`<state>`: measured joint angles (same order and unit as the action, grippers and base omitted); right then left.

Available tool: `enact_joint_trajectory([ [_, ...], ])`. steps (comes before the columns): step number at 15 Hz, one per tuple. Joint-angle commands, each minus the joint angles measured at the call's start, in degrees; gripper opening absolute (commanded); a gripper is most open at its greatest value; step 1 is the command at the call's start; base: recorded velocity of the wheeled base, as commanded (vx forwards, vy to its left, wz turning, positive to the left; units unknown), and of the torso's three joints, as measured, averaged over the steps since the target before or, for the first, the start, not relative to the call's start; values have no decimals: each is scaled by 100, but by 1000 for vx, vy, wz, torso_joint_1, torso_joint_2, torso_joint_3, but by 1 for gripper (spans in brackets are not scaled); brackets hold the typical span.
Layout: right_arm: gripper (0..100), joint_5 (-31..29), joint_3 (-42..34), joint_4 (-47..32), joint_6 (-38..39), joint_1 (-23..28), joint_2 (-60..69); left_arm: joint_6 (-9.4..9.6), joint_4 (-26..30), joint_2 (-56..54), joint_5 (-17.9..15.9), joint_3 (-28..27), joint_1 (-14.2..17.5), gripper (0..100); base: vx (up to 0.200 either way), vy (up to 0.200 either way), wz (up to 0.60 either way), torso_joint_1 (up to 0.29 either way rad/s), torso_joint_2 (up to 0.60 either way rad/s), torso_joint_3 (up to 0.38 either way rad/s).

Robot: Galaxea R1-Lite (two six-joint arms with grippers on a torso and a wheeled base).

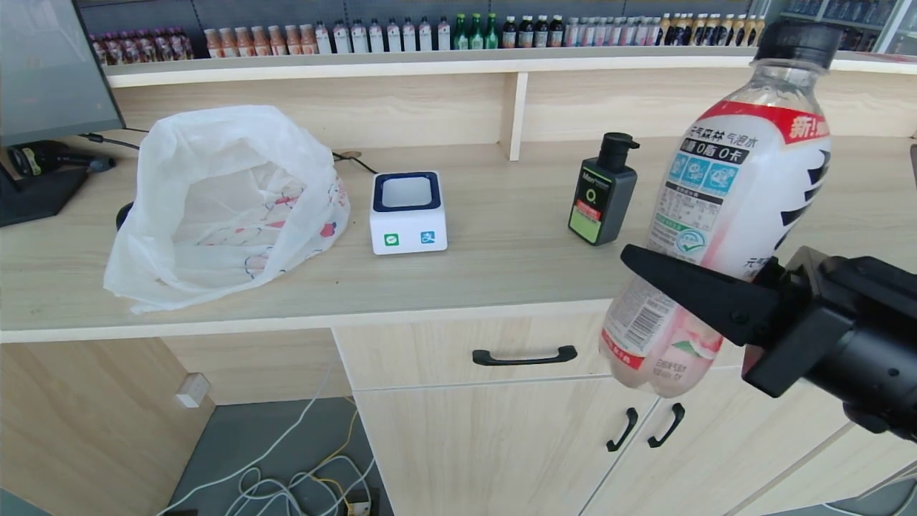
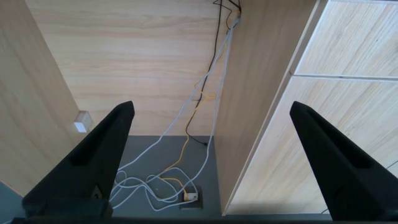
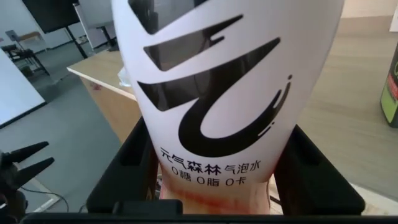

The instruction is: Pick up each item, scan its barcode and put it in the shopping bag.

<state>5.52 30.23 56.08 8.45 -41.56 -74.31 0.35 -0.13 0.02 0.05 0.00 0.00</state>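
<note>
A drink bottle (image 1: 723, 208) with a white and pink label and a black cap hangs upright in front of the counter at the right, barcode facing left. My right gripper (image 1: 663, 283) is shut on its lower half; in the right wrist view the bottle (image 3: 230, 93) stands between the black fingers (image 3: 127, 168). A white plastic shopping bag (image 1: 215, 201) lies open on the counter's left. The white scanner box (image 1: 407, 212) with a blue-rimmed top sits at the middle. A dark pump bottle (image 1: 604, 193) stands to its right. My left gripper (image 2: 211, 112) is open, low beside the cabinet.
The wooden counter (image 1: 501, 272) has a raised shelf behind with a row of drinks (image 1: 458, 32). A monitor (image 1: 50, 64) and a handheld scanner (image 1: 43, 159) sit at far left. Cabinet doors with black handles (image 1: 524, 356) lie below; cables (image 1: 301, 480) trail on the floor.
</note>
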Motion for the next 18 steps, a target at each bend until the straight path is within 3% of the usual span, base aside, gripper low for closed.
enact_joint_trajectory([
  [1, 0, 388, -158, 0, 254, -1, 136, 9, -4, -2, 4, 0, 0, 100, 0, 0, 0, 0, 0, 0],
  [8, 0, 1838, -44, 0, 1449, -1, -74, 0, -4, -2, 4, 0, 0, 100, 0, 0, 0, 0, 0, 0],
  [12, 0, 2093, 264, 263, 1581, -10, -584, 0, -4, -2, -5, 0, 0, 100, 0, 0, 0, 0, 0, 0],
  [16, 0, 2981, 317, 905, 1783, -10, -1006, 0, -4, -2, -5, 0, 0, 100, 0, 0, 0, 0, 0, 0],
  [18, 0, 3042, 422, 905, 1827, -19, -1120, 0, -4, -2, 4, 0, 0, 100, 0, 0, 0, 0, 0, 0],
])
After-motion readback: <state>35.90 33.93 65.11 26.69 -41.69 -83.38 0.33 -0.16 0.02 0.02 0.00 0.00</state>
